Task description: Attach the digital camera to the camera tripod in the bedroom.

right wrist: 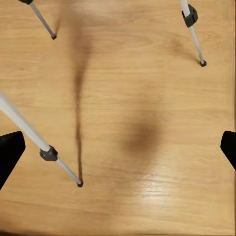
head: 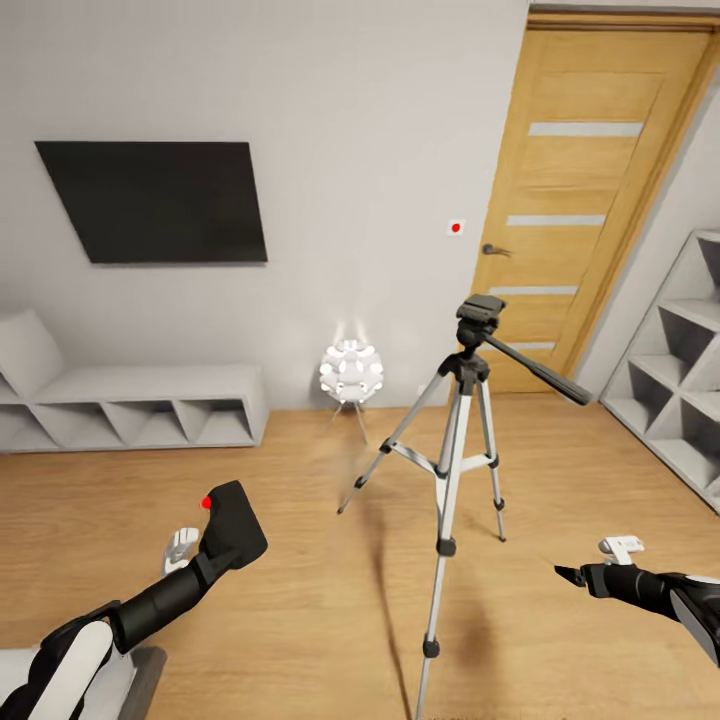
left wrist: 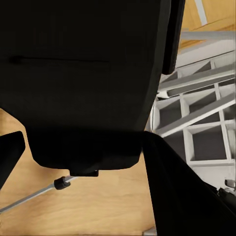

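Note:
The camera tripod [head: 452, 440] stands on the wood floor in the middle of the bedroom. Its black pan head [head: 480, 310] is bare on top, and the long handle [head: 540, 375] slants down to the right. My left gripper [head: 218, 552] is shut on the digital camera [head: 233, 522], a black body with a red button [head: 207, 503], held low and left of the tripod. In the left wrist view the camera [left wrist: 83, 73] sits between my fingers [left wrist: 182, 196]. My right gripper [head: 567, 574] hangs open to the tripod's right, its fingertips [right wrist: 10, 152] wide apart over the tripod's feet [right wrist: 79, 184].
A wooden door [head: 590, 200] with frosted strips is behind the tripod. A white cube shelf [head: 680, 380] lines the right wall. A dark TV [head: 155, 200] hangs above a low white bench shelf [head: 130, 410] on the left. A glowing ball lamp [head: 351, 372] stands by the back wall.

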You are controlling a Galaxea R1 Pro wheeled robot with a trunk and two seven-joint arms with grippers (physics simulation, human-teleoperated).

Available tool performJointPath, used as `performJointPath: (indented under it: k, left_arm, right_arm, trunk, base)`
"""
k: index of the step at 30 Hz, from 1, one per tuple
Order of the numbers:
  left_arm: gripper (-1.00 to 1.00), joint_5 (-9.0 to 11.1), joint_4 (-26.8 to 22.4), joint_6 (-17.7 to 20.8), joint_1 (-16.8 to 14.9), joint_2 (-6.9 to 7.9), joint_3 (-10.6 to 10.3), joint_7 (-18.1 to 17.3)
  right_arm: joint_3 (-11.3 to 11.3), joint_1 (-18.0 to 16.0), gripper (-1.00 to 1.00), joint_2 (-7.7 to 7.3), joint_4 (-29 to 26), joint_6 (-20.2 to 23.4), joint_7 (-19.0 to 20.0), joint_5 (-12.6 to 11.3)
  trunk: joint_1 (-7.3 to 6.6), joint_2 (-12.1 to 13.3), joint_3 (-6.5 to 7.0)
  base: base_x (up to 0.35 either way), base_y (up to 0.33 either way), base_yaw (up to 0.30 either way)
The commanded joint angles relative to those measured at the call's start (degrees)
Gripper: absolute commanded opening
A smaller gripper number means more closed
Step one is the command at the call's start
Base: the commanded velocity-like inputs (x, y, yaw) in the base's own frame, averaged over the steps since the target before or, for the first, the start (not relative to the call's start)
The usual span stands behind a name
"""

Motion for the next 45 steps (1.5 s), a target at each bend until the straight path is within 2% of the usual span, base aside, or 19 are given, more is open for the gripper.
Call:
performJointPath:
  k: [1, 11, 26, 34, 41, 45]
  left_arm:
    - [-1.0, 0.21, -0.03, 0.41, -0.02, 0.0, 0.1, -0.08]
    - [-1.0, 0.08, -0.03, 0.42, -0.03, -0.02, 0.1, 0.22]
    - [-1.0, 0.04, 0.99, 0.54, -0.02, 0.0, 0.05, 0.39]
    - [-1.0, 0.03, 1.11, 0.59, -0.03, 0.0, 0.02, 0.34]
    - [-1.0, 0.05, 1.11, 0.59, -0.03, -0.05, 0.02, 0.38]
    - [-1.0, -1.32, 1.83, -0.03, 1.3, 0.42, -0.66, 0.52]
  right_arm:
    - [-0.06, -0.06, 1.0, 0.0, -0.01, 0.59, 0.16, -0.58]
    - [-0.05, -0.06, 1.0, 0.05, -0.01, 0.59, 0.18, -0.58]
    - [0.0, -0.04, 1.0, 0.1, -0.1, 0.62, 0.24, -0.58]
    - [0.02, 0.03, 1.0, 0.23, -0.1, 0.68, 0.2, -0.5]
    - [0.06, 0.03, 1.0, 0.27, 0.19, 0.48, 0.3, -0.51]
    - [-1.27, -1.28, 1.0, -1.04, 1.48, -0.68, 0.78, 0.38]
  trunk:
    - [0.02, -0.08, -0.09]
    - [0.02, -0.08, -0.09]
    - [0.02, -0.08, -0.09]
    - [0.02, -0.08, -0.09]
    - [0.02, -0.08, -0.09]
    - [0.02, -0.08, -0.09]
  base:
    - [0.001, 0.142, -0.3]
    - [0.092, 0.217, -0.3]
    - [0.016, 0.011, -0.3]
    - [0.196, 0.066, -0.3]
    - [0.026, 0.009, -0.23]
    - [0.0, 0.0, 0.0]
